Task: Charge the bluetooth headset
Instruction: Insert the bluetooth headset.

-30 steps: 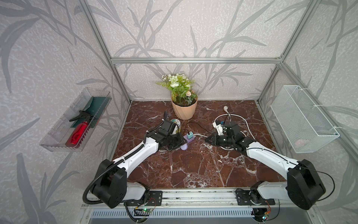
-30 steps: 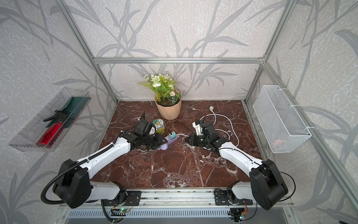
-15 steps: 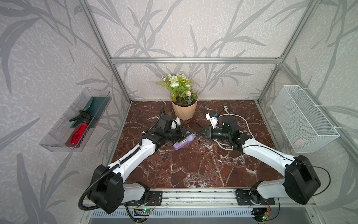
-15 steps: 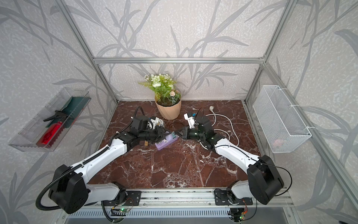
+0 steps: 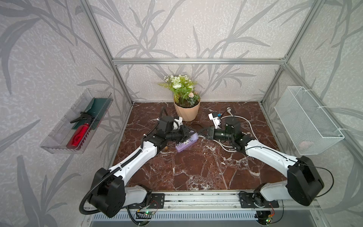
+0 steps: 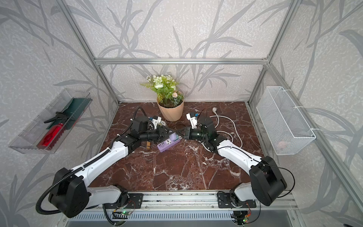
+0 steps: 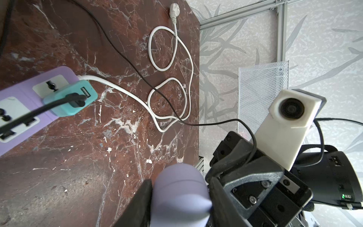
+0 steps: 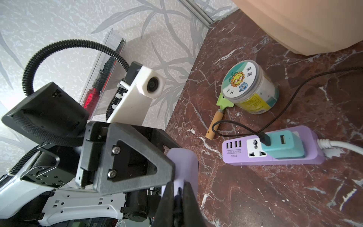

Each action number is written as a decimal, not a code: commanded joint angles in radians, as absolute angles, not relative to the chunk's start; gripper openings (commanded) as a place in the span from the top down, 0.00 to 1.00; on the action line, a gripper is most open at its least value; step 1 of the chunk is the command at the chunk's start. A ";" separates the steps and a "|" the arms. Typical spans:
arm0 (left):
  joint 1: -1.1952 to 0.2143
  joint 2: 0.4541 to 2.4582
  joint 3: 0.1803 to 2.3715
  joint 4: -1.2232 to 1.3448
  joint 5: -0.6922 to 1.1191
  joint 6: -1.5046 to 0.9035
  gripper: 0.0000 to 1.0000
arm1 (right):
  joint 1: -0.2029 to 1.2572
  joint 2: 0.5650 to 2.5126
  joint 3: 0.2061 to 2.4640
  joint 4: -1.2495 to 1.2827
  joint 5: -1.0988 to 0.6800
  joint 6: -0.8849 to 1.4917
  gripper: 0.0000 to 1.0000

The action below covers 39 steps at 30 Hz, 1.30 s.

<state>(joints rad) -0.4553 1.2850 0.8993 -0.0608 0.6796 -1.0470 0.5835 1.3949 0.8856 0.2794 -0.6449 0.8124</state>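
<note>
Headset case [image 7: 176, 182] sits clamped in left end effector [image 7: 179, 198] near power strip [image 8: 255, 155], mid-tabletop [image 5: 196, 169], well apart from all edges; right end effector [image 6: 181, 135] pinches black cable plug [image 8: 179, 191] at its end.

Bluetooth headset [image 7: 180, 194] above table [image 5: 196, 169] — charger plug [image 8: 282, 146] in power strip [image 8: 235, 155], jar [image 8: 253, 88] behind it.

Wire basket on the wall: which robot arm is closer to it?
Right. The right arm stretches below and beside the wire basket; the left arm lies far across, on the other side.
</note>
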 commanded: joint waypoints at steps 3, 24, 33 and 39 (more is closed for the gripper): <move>-0.454 1.256 0.895 0.001 0.728 -1.063 0.87 | 0.586 1.327 0.930 0.192 -0.647 0.763 1.00; -0.451 1.256 0.893 0.026 0.763 -1.068 0.89 | 0.580 1.359 0.957 0.170 -0.669 0.760 1.00; -0.451 1.261 0.890 0.034 0.772 -1.072 0.90 | 0.580 1.390 0.959 0.211 -0.663 0.785 1.00; -0.451 1.261 0.891 0.039 0.776 -1.074 0.91 | 0.580 1.410 0.962 0.218 -0.663 0.785 1.00</move>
<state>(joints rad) -0.4488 1.2842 0.8925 -0.0212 0.7349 -1.0588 0.5785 1.3918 0.9363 0.1947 -0.6598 0.7853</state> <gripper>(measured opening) 0.424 0.094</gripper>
